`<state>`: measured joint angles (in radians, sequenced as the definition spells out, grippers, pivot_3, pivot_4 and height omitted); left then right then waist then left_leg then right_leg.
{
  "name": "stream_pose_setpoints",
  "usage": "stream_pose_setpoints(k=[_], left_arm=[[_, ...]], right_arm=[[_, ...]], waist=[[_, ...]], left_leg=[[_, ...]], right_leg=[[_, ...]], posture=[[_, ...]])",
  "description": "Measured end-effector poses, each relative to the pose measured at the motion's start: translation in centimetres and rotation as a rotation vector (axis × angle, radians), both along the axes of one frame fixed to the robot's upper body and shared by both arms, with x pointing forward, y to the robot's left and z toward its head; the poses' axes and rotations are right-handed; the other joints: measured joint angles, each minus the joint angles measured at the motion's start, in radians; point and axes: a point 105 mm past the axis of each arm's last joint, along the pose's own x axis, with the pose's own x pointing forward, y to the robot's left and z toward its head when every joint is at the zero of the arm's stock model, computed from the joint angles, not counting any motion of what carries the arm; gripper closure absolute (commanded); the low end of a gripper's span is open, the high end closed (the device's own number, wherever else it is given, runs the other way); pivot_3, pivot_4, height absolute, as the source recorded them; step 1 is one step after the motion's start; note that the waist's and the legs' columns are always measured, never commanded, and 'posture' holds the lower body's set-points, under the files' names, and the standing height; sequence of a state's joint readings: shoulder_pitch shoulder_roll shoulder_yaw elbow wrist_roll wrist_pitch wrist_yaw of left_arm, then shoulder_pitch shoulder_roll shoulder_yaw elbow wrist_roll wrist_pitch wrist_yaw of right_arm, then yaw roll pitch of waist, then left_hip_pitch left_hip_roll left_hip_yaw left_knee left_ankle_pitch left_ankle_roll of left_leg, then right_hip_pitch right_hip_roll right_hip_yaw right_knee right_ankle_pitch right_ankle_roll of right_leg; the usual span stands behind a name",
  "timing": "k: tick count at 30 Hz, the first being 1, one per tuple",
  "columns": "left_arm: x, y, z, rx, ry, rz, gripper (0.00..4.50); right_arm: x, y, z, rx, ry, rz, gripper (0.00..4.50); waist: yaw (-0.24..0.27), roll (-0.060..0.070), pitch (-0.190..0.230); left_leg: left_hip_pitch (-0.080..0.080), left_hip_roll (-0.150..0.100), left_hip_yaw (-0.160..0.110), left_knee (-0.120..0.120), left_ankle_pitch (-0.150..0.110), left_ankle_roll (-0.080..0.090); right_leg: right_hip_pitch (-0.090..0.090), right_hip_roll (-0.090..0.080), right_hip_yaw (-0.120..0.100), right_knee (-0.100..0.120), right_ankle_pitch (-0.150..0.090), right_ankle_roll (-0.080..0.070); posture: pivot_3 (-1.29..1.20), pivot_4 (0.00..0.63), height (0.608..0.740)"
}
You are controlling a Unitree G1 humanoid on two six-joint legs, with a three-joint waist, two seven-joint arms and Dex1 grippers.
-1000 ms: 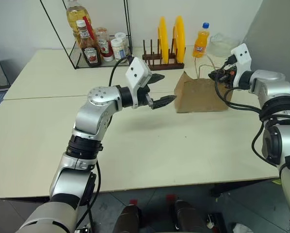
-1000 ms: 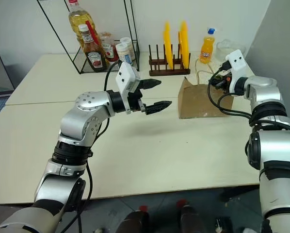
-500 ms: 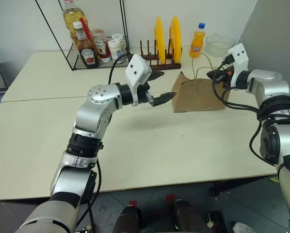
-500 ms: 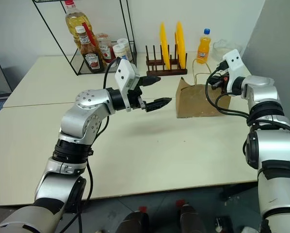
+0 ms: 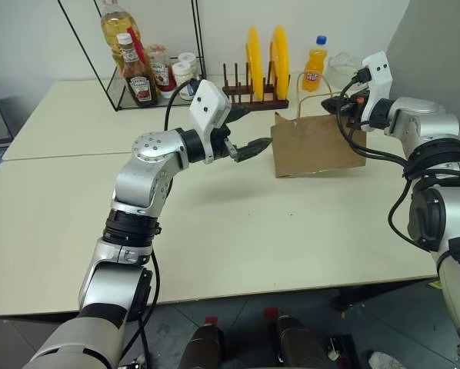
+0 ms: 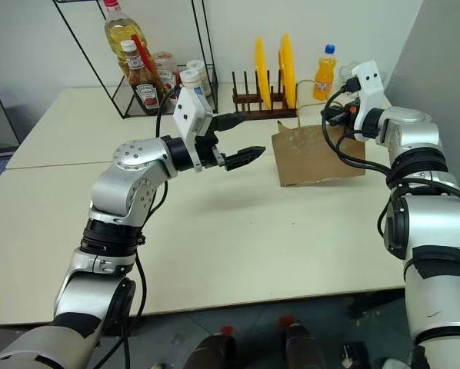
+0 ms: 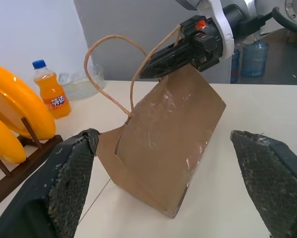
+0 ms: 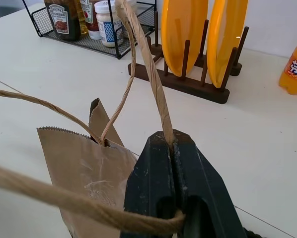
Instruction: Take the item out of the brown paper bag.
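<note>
Here, bag lifted by its handle, left fingers spread beside it.

Left of the brown paper bag (image 5: pixel 312 144), the left gripper (image 5: pixel 246 131) hangs over the table (image 5: pixel 238 223) with its two black fingers (image 7: pixel 71 178) spread wide, holding nothing, tips aimed at the bag's left edge and just short of it, not touching. The bag stands tilted on the table, one bottom corner down, mouth up, one thin paper loop handle (image 7: pixel 109 64) arching free above it. No cola bottle visible; cannot tell what the bag holds. On the bag's right upper corner, the right gripper (image 7: pixel 153 62) has its fingers (image 8: pixel 173 183) pressed together, pinching the other twisted paper handle (image 8: pixel 148 74). Behind the bag: plate rack with yellow plates (image 5: pixel 262 61), orange soda bottle (image 5: pixel 315 65).
</note>
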<state>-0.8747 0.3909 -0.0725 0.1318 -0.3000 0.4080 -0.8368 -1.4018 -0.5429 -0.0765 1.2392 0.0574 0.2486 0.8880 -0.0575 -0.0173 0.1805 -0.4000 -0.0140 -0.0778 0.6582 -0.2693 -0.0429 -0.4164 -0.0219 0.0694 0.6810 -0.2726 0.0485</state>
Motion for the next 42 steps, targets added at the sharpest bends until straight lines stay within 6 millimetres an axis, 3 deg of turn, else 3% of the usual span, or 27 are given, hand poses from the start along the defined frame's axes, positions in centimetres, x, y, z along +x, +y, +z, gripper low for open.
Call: stream_pose_setpoints(k=[3,7,11,21,33,42], left_arm=[[0.1,0.3,0.1,0.002,-0.003,0.010,0.00],[0.1,2.3,0.8,-0.023,-0.006,0.063,0.00],[-1.1,5.1,0.0,-0.052,0.044,0.113,0.00],[-4.6,9.7,-3.8,-0.099,0.205,0.293,0.00],[-8.0,12.1,-4.1,-0.196,0.244,0.441,0.00],[-9.6,12.5,-5.2,-0.228,0.278,0.500,0.00]], right_arm=[[0.0,0.0,-0.1,0.002,0.005,-0.001,4.48],[0.0,1.5,0.9,0.049,0.018,0.027,4.48],[-0.1,5.0,2.8,0.107,0.000,0.105,4.48],[-0.7,12.7,5.8,0.168,-0.056,0.213,4.48],[-1.5,20.6,3.8,0.196,-0.015,0.253,4.48],[-2.8,25.0,1.9,0.222,0.009,0.315,4.48]], waist=[[-0.001,0.000,0.000],[-0.010,0.001,0.000],[-0.027,0.001,0.001],[-0.025,0.002,0.001],[-0.025,0.002,0.001],[-0.024,0.002,0.001]], left_leg=[[0.000,0.000,0.000,0.000,0.000,0.000],[-0.001,0.001,0.001,0.000,0.000,0.000],[-0.001,0.002,0.001,-0.001,0.000,0.000],[-0.002,0.001,-0.001,0.000,-0.001,0.000],[-0.002,0.001,-0.002,0.001,-0.002,0.001],[-0.002,0.001,-0.002,0.001,-0.002,0.001]], right_leg=[[0.000,0.000,0.000,0.000,0.000,0.000],[-0.004,0.000,0.001,0.002,0.000,0.000],[-0.004,0.000,0.001,0.002,0.000,0.000],[-0.004,0.000,0.000,0.002,0.000,0.000],[-0.004,0.000,-0.001,0.002,0.001,-0.001],[-0.004,0.000,-0.001,0.002,0.001,-0.001]], posture=[[0.00,0.150,0.740],[0.00,0.150,0.740],[0.00,0.150,0.740],[0.00,0.150,0.740],[0.00,0.150,0.740],[0.00,0.150,0.740]])
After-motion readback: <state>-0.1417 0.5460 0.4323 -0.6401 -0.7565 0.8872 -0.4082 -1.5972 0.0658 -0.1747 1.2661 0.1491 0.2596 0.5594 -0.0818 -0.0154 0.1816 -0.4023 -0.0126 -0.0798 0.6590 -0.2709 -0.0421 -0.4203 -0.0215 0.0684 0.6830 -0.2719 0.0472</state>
